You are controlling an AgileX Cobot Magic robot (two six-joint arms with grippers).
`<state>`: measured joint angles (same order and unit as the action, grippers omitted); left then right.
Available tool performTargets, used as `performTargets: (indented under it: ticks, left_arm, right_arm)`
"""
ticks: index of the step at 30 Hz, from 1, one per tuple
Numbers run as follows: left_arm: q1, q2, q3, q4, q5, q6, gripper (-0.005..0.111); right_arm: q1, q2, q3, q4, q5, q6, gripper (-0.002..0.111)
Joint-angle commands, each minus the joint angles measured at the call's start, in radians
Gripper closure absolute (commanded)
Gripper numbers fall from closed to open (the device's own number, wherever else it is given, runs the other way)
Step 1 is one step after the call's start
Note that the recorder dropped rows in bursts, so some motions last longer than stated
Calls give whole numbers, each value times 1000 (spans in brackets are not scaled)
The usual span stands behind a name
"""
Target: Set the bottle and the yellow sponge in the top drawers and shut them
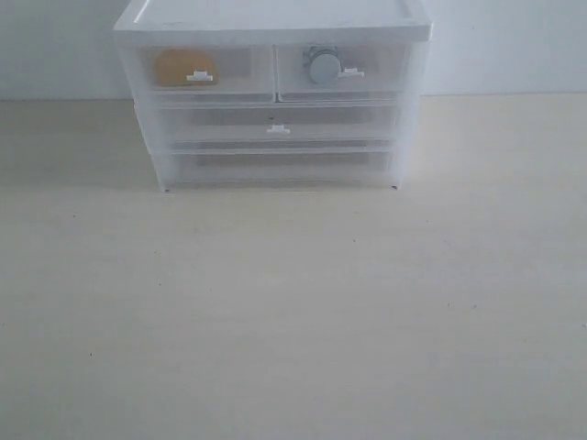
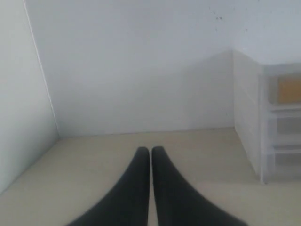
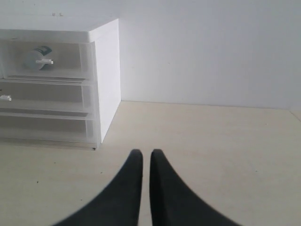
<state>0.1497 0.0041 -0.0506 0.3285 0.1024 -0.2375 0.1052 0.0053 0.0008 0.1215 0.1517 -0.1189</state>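
The yellow sponge (image 1: 184, 68) lies inside the shut top left drawer (image 1: 200, 70) of the white-topped cabinet (image 1: 275, 18). Inside the shut top right drawer (image 1: 341, 70) lies the bottle (image 1: 323, 66), its round grey end facing outward. In the left wrist view the sponge (image 2: 288, 89) shows as an orange blur behind the drawer front. In the right wrist view the bottle (image 3: 37, 57) shows behind its drawer handle. My left gripper (image 2: 150, 151) is shut on nothing, over the table left of the cabinet. My right gripper (image 3: 142, 153) is shut and empty, to the cabinet's right. Neither gripper appears in the exterior view.
Two full-width translucent drawers (image 1: 278, 122) sit shut below the top pair. The cabinet stands at the back of a pale wooden table (image 1: 293, 312), against a white wall (image 1: 514, 46). A white side wall (image 2: 19, 94) stands to the left of the left gripper.
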Motion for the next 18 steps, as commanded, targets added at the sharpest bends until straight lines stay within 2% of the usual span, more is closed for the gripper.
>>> performTargets:
  ticks: [1,3,6,18]
  left_arm:
    - [1,-4,51,-328,-62,313,103]
    - [5,-4,51,-380,-55,394,103]
    - [61,-4,51,-373,-2,387,103]
    - [62,-4,51,-361,82,302,103]
  right_arm:
    - [-3,-5,-1,3,-12,0,102]
    - [-3,-5,-1,3,-12,0,102]
    - [-3,-5,-1,3,-12,0,102]
    - [-3,-5,-1,3,-12,0,102]
